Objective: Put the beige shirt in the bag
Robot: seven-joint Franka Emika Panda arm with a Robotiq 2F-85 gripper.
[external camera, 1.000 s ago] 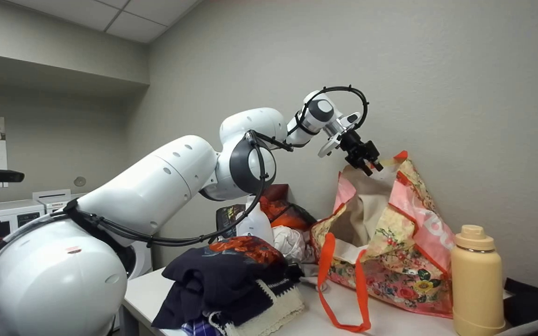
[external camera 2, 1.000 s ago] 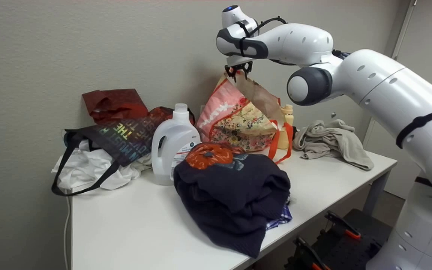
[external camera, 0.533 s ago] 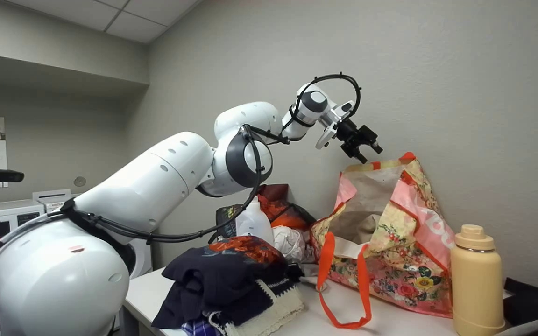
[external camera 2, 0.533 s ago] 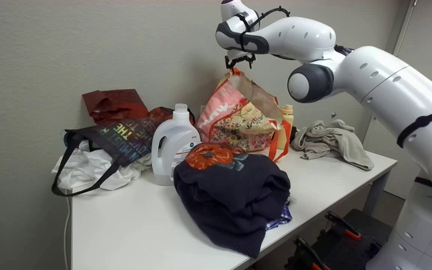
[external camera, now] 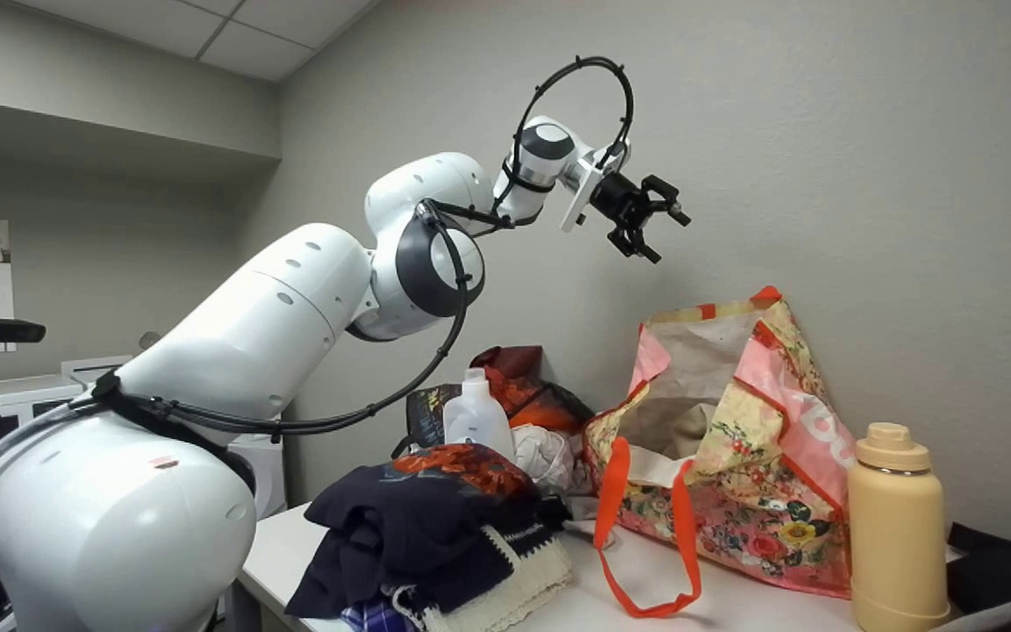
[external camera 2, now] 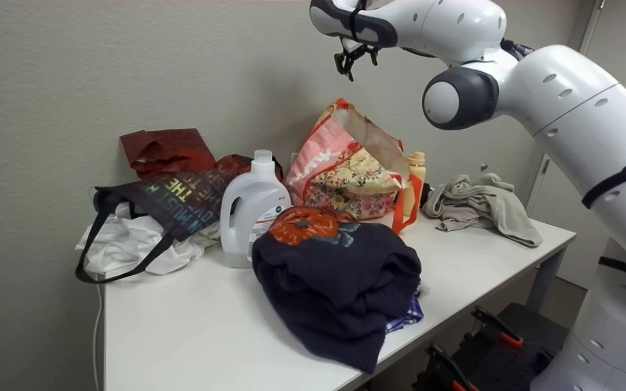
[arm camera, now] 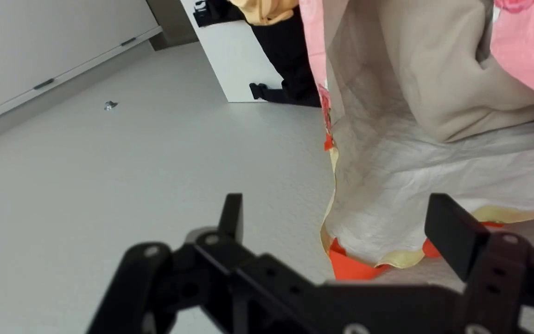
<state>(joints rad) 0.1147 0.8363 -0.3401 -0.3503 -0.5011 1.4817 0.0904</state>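
The beige shirt (external camera: pixel 690 428) lies crumpled inside the floral bag (external camera: pixel 760 518), showing through its mouth. It also shows in the wrist view (arm camera: pixel 434 69), wholly within the bag's pink-edged opening (arm camera: pixel 314 41). In an exterior view the bag (external camera 2: pixel 345 187) hides it. The bag stands upright against the wall, mouth open, an orange strap hanging in front. My gripper (external camera: pixel 667 235) is open and empty, well above the bag's back rim and apart from it. It shows open too in an exterior view (external camera 2: pixel 362 70) and in the wrist view (arm camera: pixel 334 213).
A yellow bottle (external camera: pixel 897 527) stands right beside the bag. A dark sweater pile (external camera 2: pixel 335 271) lies on the white table (external camera 2: pixel 182 331). A detergent jug (external camera 2: pixel 253 212), a dark tote (external camera 2: pixel 177 201) and a greyish-beige cloth (external camera 2: pixel 476 201) are also on it. The wall is close behind the bag.
My gripper has opened and risen up and back from the bag's mouth. The beige shirt, stretched up inside the bag a second ago, has dropped lower into it.
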